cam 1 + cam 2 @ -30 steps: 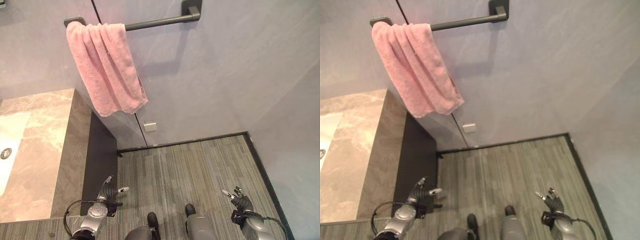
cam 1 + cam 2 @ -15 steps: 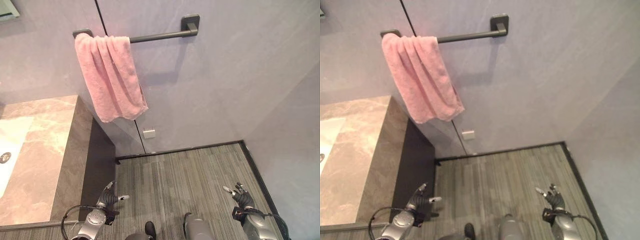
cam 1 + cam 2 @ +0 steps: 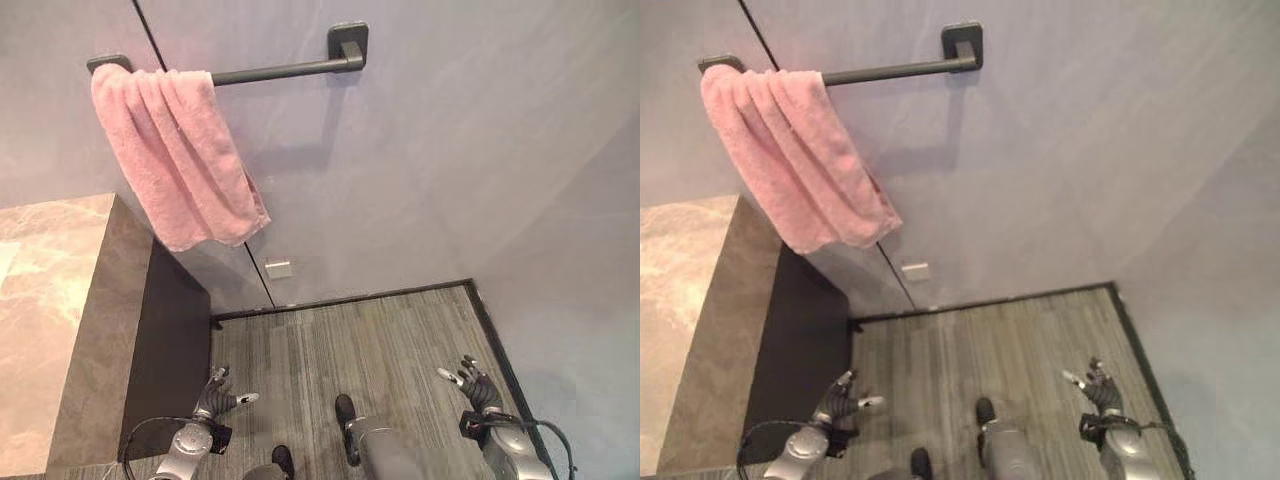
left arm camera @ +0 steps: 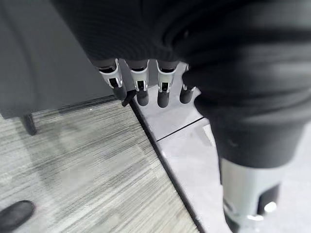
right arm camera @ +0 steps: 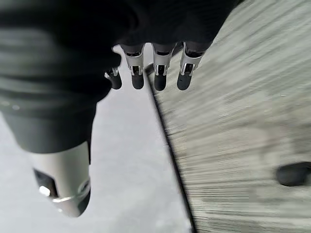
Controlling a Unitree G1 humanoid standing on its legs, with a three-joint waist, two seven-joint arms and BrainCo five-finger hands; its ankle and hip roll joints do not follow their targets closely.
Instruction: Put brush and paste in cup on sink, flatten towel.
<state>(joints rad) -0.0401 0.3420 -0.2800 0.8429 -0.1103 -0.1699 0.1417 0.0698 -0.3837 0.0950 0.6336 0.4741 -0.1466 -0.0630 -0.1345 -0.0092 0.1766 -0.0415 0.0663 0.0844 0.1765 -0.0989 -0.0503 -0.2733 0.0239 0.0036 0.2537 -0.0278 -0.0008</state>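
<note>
From my head cam, the pink towel (image 3: 172, 155) hangs bunched at the left end of the dark rail (image 3: 280, 70), above the marble counter (image 3: 50, 300). My left robot hand (image 3: 217, 397) and right robot hand (image 3: 470, 382) hang low over the floor (image 3: 350, 340). Wrist cams: fingers relaxed, holding nothing. No writing I can read.

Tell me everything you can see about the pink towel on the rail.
The pink towel looks like soft terry cloth. It hangs over the left end of a dark towel bar fixed to the grey wall, bunched into narrow folds rather than spread flat. Its lower edge dangles slanted, just right of the far corner of the marble counter. Only the bar is seen touching it; neither hand is near.
</note>
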